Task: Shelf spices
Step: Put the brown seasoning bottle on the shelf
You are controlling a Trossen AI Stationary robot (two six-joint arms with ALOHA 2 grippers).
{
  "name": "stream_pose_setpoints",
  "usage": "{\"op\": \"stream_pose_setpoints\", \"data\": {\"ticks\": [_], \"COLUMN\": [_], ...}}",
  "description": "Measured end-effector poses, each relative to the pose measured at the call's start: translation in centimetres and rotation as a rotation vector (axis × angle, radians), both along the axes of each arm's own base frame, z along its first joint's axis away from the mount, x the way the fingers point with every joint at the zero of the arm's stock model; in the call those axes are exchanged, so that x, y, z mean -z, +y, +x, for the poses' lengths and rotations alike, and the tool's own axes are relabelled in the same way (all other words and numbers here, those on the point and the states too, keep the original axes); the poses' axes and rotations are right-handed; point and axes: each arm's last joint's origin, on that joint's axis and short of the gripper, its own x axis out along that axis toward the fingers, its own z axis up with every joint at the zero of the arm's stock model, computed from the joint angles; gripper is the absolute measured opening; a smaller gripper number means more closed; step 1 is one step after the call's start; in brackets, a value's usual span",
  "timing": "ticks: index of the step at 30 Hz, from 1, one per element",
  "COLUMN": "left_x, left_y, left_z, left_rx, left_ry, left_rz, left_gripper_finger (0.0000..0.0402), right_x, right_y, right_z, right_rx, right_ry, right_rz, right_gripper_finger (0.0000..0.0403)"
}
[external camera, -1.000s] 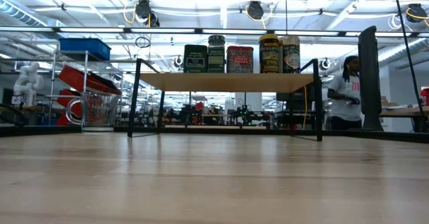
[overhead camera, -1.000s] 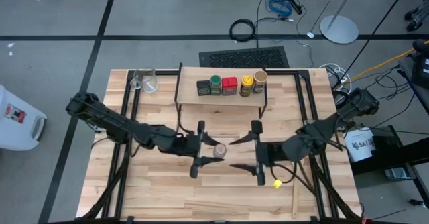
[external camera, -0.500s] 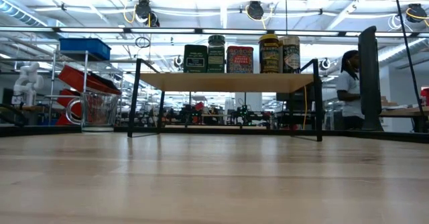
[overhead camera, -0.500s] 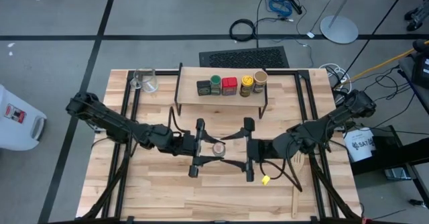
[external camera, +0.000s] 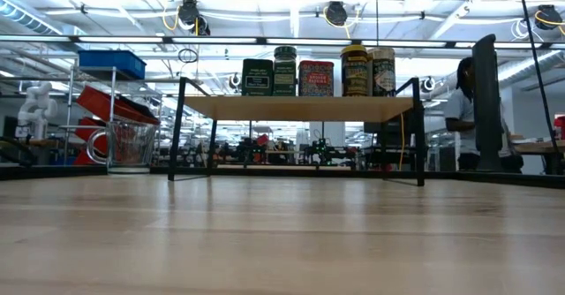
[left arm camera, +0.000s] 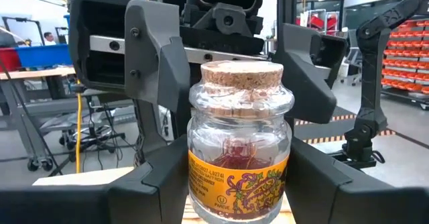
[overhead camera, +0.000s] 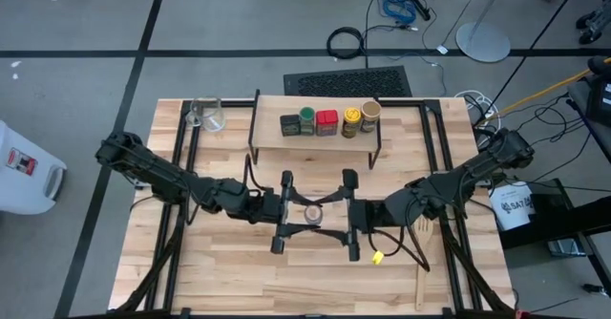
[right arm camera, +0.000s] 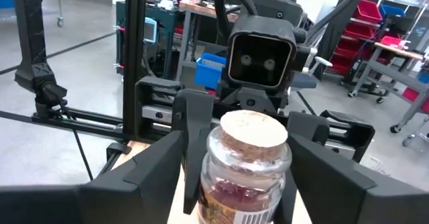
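The tiny brown jar [overhead camera: 311, 211], cork-lidded with a yellow label, is held upright high above mid-table, also seen in the left wrist view [left arm camera: 238, 163] and the right wrist view [right arm camera: 244, 170]. My left gripper [overhead camera: 305, 211] is shut on it from the table's left. My right gripper [overhead camera: 325, 214] faces it from the right, open, with its fingers on either side of the jar and outside the left fingers. The shelf [overhead camera: 272, 138] stands on its black legs at the far side. On it, in a row, are the dark tin [overhead camera: 290, 124], green-lidded jar [overhead camera: 306, 120], red tin [overhead camera: 326, 122], yellow jar [overhead camera: 351, 121] and tan jar [overhead camera: 370, 116]. My left gripper pinches the jar's glass body low down [left arm camera: 194, 184] between its two fingers. They come in level from the table's left. The jar is upright, and there is open air under its base.
A clear glass cup [overhead camera: 208, 115] sits at the far left, beside the shelf. A wooden spatula [overhead camera: 421, 257] lies near the right arm at the near right. In the low view the shelf's plank [external camera: 300, 108] is lined with tins, and a person [external camera: 461, 109] stands in the room behind.
My right gripper has moved toward the table's left, up to the jar, and has turned square to face my left gripper. Its fingers now stand on either side of the jar. The jar and my left gripper have stayed where they were.
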Motion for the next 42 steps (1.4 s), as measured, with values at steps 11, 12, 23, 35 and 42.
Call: {"op": "stream_pose_setpoints", "data": {"ticks": [11, 12, 23, 35, 42], "left_x": [0.1, 0.1, 0.2, -0.4, -1.2], "left_y": [0.0, 0.0, 0.0, -0.2, 0.5], "left_z": [0.0, 0.0, 0.0, -1.3, -2.7], "left_rx": [0.005, 0.004, -0.001, -0.048, -0.047], "left_ry": [0.007, 0.01, 0.02, 0.081, 0.137], "left_rz": [0.003, 0.004, 0.0, -0.016, -0.091], "left_gripper_finger": [0.0201, 0.0201, 0.0239, 0.031, 0.0311], "right_x": [0.0, 0.0, 0.2, 0.3, 0.4], "right_y": [-0.8, -0.9, -0.9, -1.0, -1.3], "right_z": [0.5, 0.5, 0.5, 0.5, 0.6], "right_rx": [-0.038, -0.037, -0.035, -0.027, -0.011], "right_ry": [0.009, 0.01, 0.022, 0.037, 0.049], "right_rz": [0.036, 0.035, 0.048, 0.048, 0.063], "right_gripper_finger": [0.0185, 0.0177, 0.0161, 0.0159, 0.0159]}}
